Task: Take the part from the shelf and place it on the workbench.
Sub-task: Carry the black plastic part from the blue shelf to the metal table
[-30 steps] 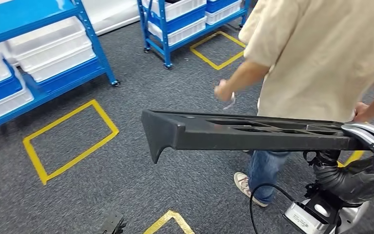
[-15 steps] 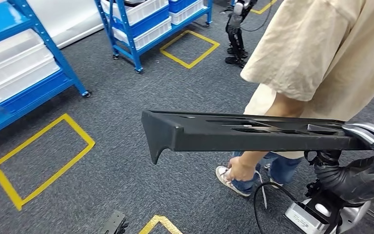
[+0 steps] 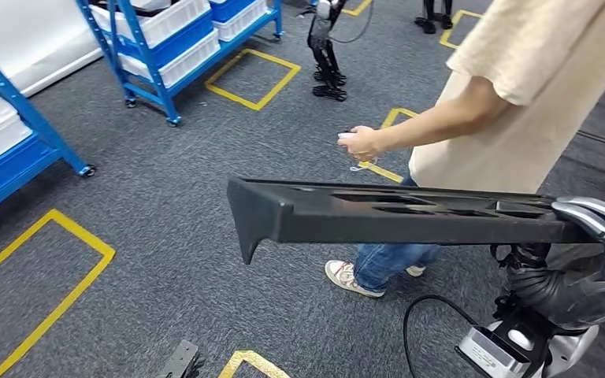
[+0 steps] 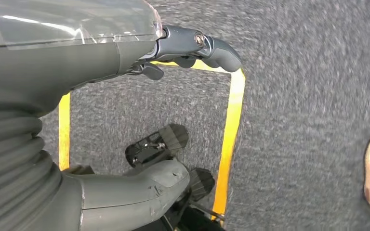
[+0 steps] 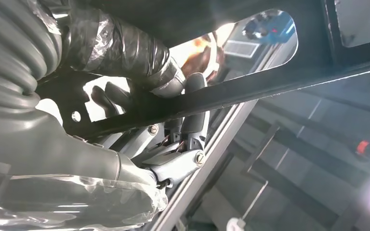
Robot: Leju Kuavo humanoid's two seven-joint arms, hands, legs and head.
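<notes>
Head view: the right hand [image 3: 599, 224] has its fingers [image 3: 591, 216] wrapped over one end of the part [image 3: 394, 213], a long black piece with openings, held about level above the carpet and reaching away from those fingers across the robot's front. A person [image 3: 520, 102] stands just beyond the part, one hand [image 3: 358, 143] raised over its far edge without touching it. Blue shelves [image 3: 165, 39] stand well beyond the part's free end. No table can be seen, so the step in hand looks like the carry from shelf to table.

Left wrist view: the left hand [image 4: 125, 48] hangs over the carpet and a yellow tape mark [image 4: 233, 125]. Its fingers [image 4: 207, 45] are curled in and grip nothing, well apart from the part.

Right wrist view: the dark fingers [image 5: 192, 103] hook through an opening and press on a bar of the part [image 5: 270, 86], with the thumb [image 5: 178, 166] on the other side, so the bar is pinched between them.

Judging from this, the next move calls for keeping that one-ended hold firm while the body turns toward the table, with care that the long free end clears the person close by.
</notes>
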